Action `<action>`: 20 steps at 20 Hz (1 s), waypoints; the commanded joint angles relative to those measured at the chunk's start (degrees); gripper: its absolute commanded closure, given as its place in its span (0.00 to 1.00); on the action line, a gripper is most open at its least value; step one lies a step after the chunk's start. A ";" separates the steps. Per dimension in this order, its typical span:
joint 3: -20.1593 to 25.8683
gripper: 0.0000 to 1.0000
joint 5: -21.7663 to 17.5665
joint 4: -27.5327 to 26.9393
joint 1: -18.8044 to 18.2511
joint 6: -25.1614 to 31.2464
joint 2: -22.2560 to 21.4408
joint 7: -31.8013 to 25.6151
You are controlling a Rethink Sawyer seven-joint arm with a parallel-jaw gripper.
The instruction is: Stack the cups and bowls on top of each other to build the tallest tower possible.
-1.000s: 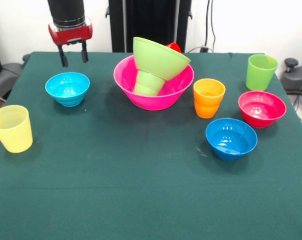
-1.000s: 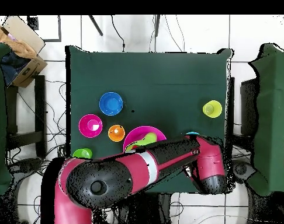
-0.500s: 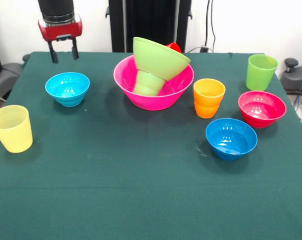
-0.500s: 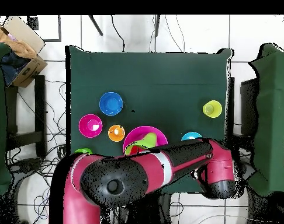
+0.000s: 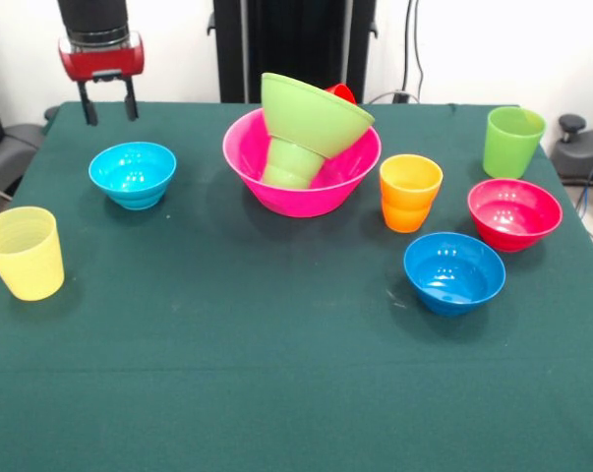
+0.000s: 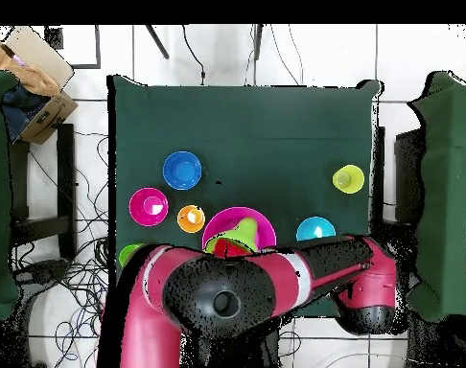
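Observation:
The tower stands at the back centre: a large pink bowl (image 5: pixel 276 197) holds an upturned small green cup (image 5: pixel 294 163), with a lime green bowl (image 5: pixel 311 113) tilted on it and a red cup (image 5: pixel 342 92) peeking out behind. My gripper (image 5: pixel 109 106) hangs open and empty over the far left corner, behind the light blue bowl (image 5: pixel 132 174). Loose cups are pale yellow (image 5: pixel 23 253), orange (image 5: pixel 410 192) and taller lime green (image 5: pixel 513 141). Loose bowls are magenta (image 5: pixel 514 212) and darker blue (image 5: pixel 454 270). From overhead the arm hides the gripper; the pink bowl (image 6: pixel 218 222) and light blue bowl (image 6: pixel 315 229) show.
A dark green cloth covers the table (image 5: pixel 276 364). In the overhead view my arm (image 6: pixel 275 283) spans the bottom edge of the table, and a cardboard box (image 6: pixel 31 72) sits off the top left corner.
My gripper has moved left and slightly up in the front view, away from the light blue bowl. Overhead, the arm swung right and uncovered that bowl. Nothing else moved.

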 commanded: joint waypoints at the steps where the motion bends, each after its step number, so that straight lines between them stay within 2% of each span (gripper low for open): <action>1: 13.26 0.00 7.72 -2.44 -1.71 7.83 1.47 -21.37; 13: 14.37 0.00 13.48 -2.99 -3.86 7.47 3.12 -28.59; 20: 14.85 0.00 17.53 -3.74 -6.06 6.01 4.77 -34.81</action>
